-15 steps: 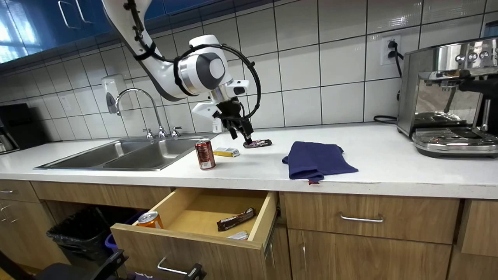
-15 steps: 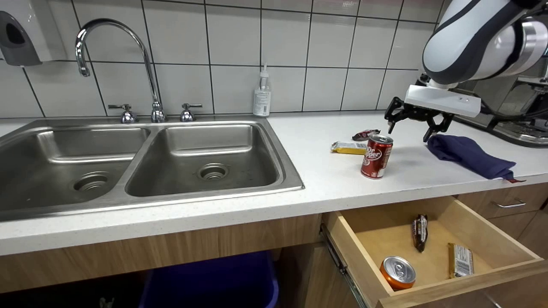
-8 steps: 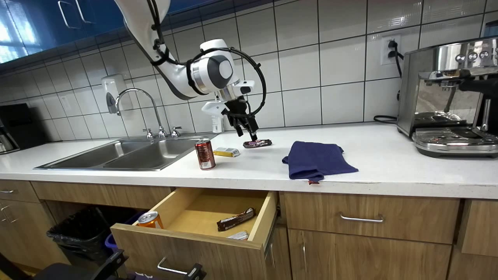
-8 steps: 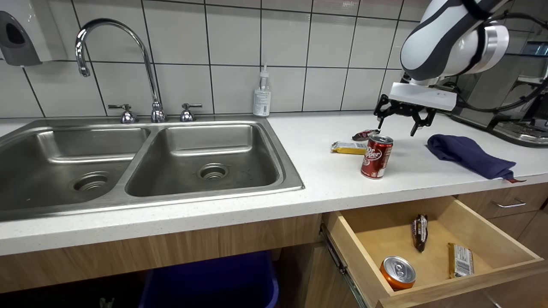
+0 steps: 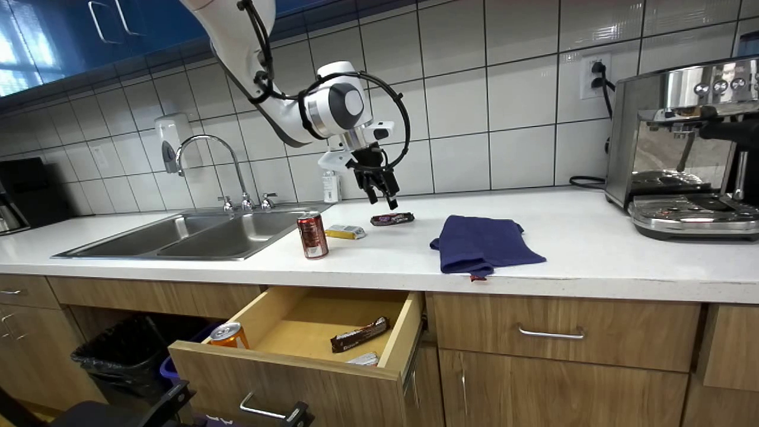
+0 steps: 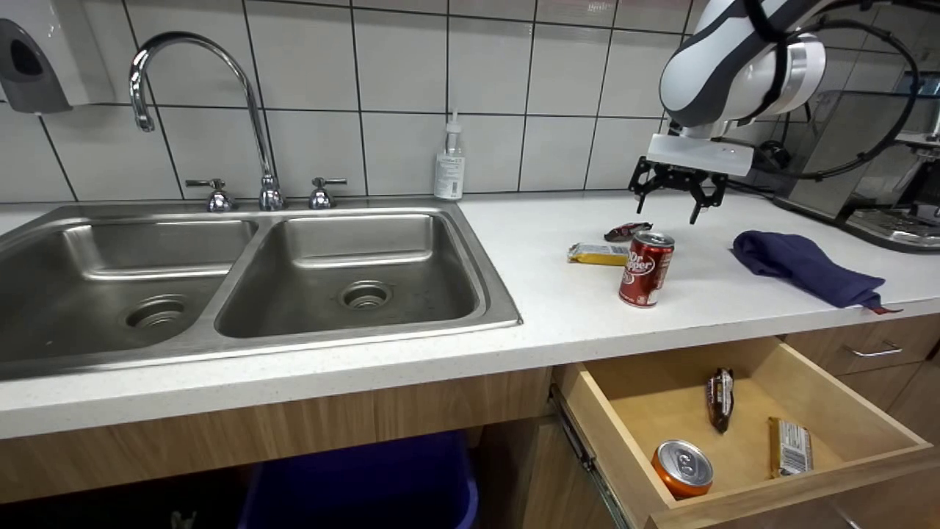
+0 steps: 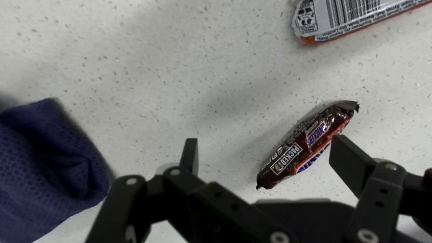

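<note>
Snickers bar (image 7: pixel 305 145) is seen lying flat on the counter (image 6: pixel 558 294), lower than the gripper (image 7: pixel 268 148), by which it is not touched; the fingers (image 7: pixel 351 162) are spread wide and nothing is grasped between them.

When an exterior view is followed from left to right, the sink (image 6: pixel 239 283), let into the counter, is met first. Next a yellow-and-white packet (image 6: pixel 598 254) is reached, laid near the bar but apart from it, somewhat closer to the counter's front edge. Then the bar is met, and after it a red can (image 6: pixel 646 270), stood upright and nearer still to that edge. Behind the can and raised clear of the surface, the gripper is found, offset to the right of the bar there. Last, a folded blue cloth (image 6: pixel 800 264) is passed, laid close to the front edge.

In the wrist view, taken in the same order, the cloth is followed by one finger, then the bar, then the other finger. The bar is placed off-centre in the gap, and part of its edge is covered by the finger on the right of that view. Its long axis is slanted there, from lower left to upper right. What counts most is judged to be this: the bar's length is angled against the line along which the fingers would be brought together.
</note>
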